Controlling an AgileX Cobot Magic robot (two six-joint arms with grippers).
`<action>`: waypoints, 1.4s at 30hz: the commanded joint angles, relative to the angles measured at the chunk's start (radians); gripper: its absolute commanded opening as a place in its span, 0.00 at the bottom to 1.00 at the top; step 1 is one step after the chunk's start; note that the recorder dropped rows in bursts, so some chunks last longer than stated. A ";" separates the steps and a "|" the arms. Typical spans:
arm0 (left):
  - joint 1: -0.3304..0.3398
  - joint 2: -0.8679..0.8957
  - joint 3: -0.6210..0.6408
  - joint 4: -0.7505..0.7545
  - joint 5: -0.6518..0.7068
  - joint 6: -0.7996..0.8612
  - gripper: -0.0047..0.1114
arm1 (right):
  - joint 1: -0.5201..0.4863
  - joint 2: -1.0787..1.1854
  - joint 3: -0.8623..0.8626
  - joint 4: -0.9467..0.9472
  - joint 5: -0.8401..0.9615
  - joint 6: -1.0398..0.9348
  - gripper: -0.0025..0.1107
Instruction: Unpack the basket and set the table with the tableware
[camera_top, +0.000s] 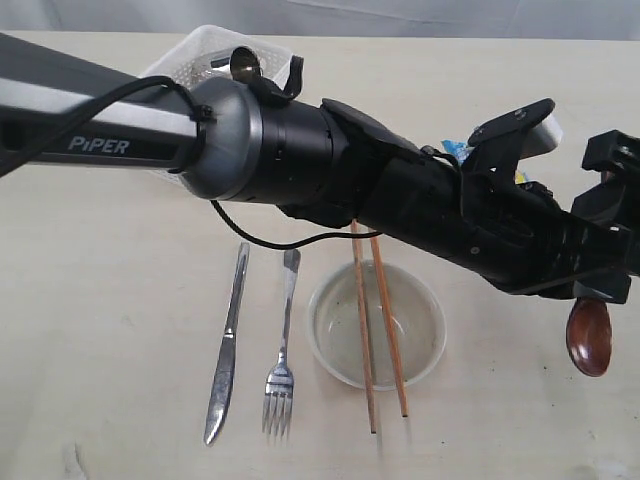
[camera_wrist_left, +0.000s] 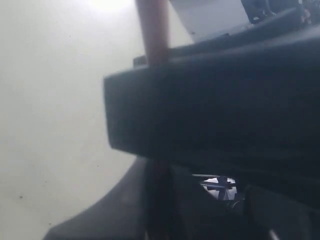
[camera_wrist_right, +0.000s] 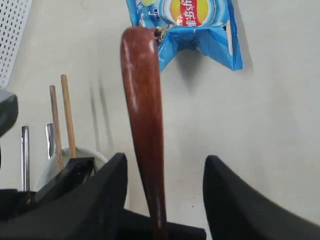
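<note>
Grey-black left arm (camera_top: 230, 140): left gripper (camera_top: 598, 285) clamps dark red-brown wooden spoon (camera_top: 588, 337). Right gripper (camera_wrist_right: 165, 159) spread wide around handle, no contact.

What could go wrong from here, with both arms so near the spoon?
1. The right gripper has its fingers wide apart around the spoon, not touching it. What holds the spoon is hidden, so it might slip and fall.
2. The left arm crosses above the chopsticks lying over the bowl. Pulling back low might knock them off.
</note>
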 joint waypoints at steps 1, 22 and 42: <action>0.000 -0.005 0.005 -0.010 0.012 0.003 0.04 | -0.006 0.013 0.001 -0.005 -0.023 -0.009 0.29; 0.000 -0.005 0.005 -0.010 0.036 -0.007 0.51 | -0.006 0.013 0.001 -0.006 -0.046 -0.033 0.02; 0.193 -0.013 0.005 0.082 0.310 -0.088 0.48 | -0.006 0.013 -0.080 -0.182 0.010 0.021 0.02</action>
